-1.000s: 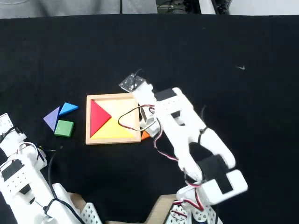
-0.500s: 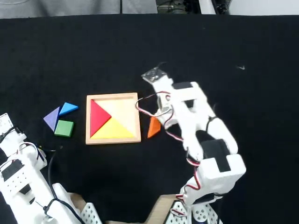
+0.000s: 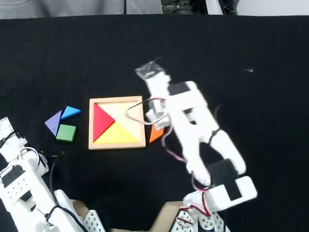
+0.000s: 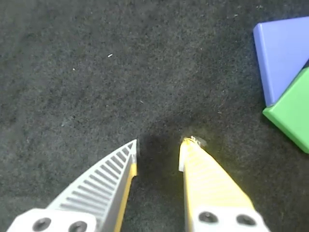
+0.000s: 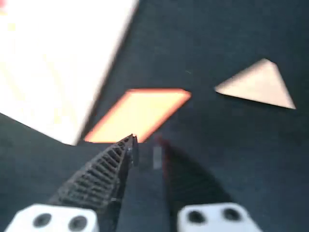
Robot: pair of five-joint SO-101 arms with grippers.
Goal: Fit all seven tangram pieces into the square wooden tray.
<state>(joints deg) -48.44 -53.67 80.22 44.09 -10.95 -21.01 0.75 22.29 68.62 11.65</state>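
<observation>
right claw [image 5: 146,146], narrowly parted and empty, hangs by the orange parallelogram [image 5: 137,113] just beside the wooden tray [image 3: 91,123]; pickup step, i judge: next it must widen and straddle the piece.

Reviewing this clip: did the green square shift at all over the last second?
No. The green square sits where it was, touching the purple triangle, with the same gap to the wooden tray's left edge.

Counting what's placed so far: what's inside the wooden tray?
In the wooden tray lie a red triangle and a yellow triangle; the rest shows bare wood. The right arm overlaps its right edge, hiding a sliver there.
</observation>
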